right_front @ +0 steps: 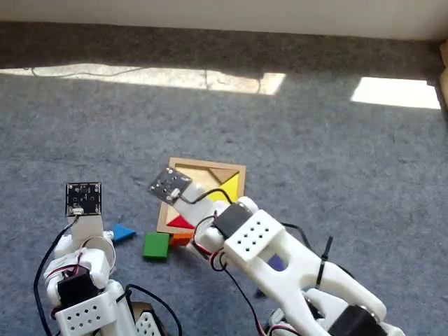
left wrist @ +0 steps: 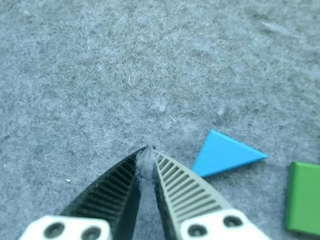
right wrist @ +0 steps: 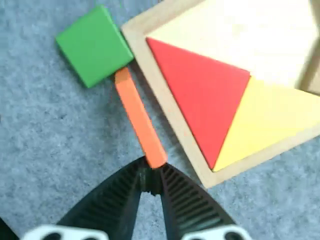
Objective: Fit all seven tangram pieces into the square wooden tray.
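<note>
At the near edge of the square wooden tray (right_front: 210,164), the right gripper (right wrist: 152,170) has its jaws drawn to a narrow gap with the end of the orange piece (right wrist: 137,115) between the tips. This reads as a pinch on that end. The orange piece presents a thin edge and lies along the outside of the tray rim, its other end touching the green square (right wrist: 94,45). Probable reason: it is turned on edge so that the jaws can hold it and carry it over the rim. The red triangle (right wrist: 205,95) and yellow triangle (right wrist: 270,115) sit flat inside the tray, one side of each touching, which leaves the bare wood beyond them free for the other pieces.

Left of the tray, the left gripper (left wrist: 147,150) hangs over the grey felt (left wrist: 100,75) with jaws closed tip to tip and nothing between them. The blue triangle (left wrist: 222,154) lies just beside the tips, not touching. The arm appears parked clear of the right arm's work.

View differences:
- The right wrist view resolves the jaw-to-orange contact, which the high view leaves unclear.
- The high view shows a purple piece (right_front: 276,262) under the right arm, apart from the tray.
- The left wrist view shows the gap between the blue triangle and the jaw tips.
</note>
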Robot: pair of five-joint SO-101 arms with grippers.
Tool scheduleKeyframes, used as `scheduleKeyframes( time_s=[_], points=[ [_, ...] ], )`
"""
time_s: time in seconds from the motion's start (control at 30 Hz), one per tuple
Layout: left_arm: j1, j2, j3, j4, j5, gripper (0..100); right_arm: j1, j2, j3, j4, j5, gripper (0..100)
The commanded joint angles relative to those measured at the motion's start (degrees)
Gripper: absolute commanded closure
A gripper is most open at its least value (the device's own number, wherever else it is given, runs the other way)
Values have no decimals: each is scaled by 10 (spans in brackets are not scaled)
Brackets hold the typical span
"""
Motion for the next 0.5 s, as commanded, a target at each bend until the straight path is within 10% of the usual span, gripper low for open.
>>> scheduleKeyframes(
  time_s=[0.0, 0.47],
  points=[
    [-7, -20, -5, -11, -3, 993, 15, -37, -1, 0, 6, 993],
    [-7, -20, -5, -11, -3, 993, -39, -23, 12, -4, 3, 855]
  ],
)
